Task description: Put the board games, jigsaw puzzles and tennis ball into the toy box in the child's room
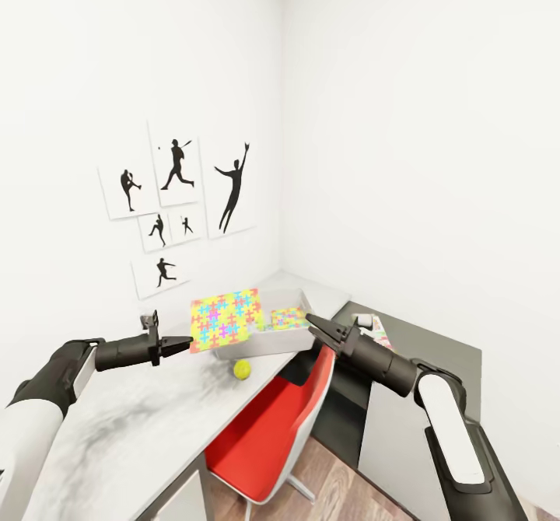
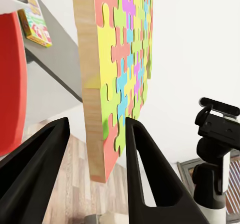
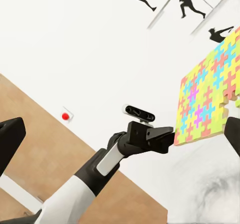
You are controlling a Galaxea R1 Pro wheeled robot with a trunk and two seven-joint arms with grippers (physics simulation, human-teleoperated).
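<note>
My left gripper (image 1: 180,343) is shut on the corner of a yellow jigsaw puzzle (image 1: 224,319) with many-coloured pieces. It holds the slab in the air, tilted, over the near end of the grey toy box (image 1: 260,340). In the left wrist view the puzzle (image 2: 120,58) stands edge-on between the black fingers (image 2: 145,169). A second colourful slab (image 1: 288,318) lies inside the box. The tennis ball (image 1: 242,368) rests on the table (image 1: 132,420) just in front of the box. My right gripper (image 1: 315,323) hangs open beside the box's right end. A green-edged board game (image 1: 379,331) lies on the dark desk section.
A red chair (image 1: 268,428) is tucked under the desk between my arms. Silhouette posters (image 1: 175,202) hang on the wall behind the desk, which sits in the room's corner. Wooden floor (image 1: 342,498) shows below. The board game (image 2: 35,18) also appears in the left wrist view.
</note>
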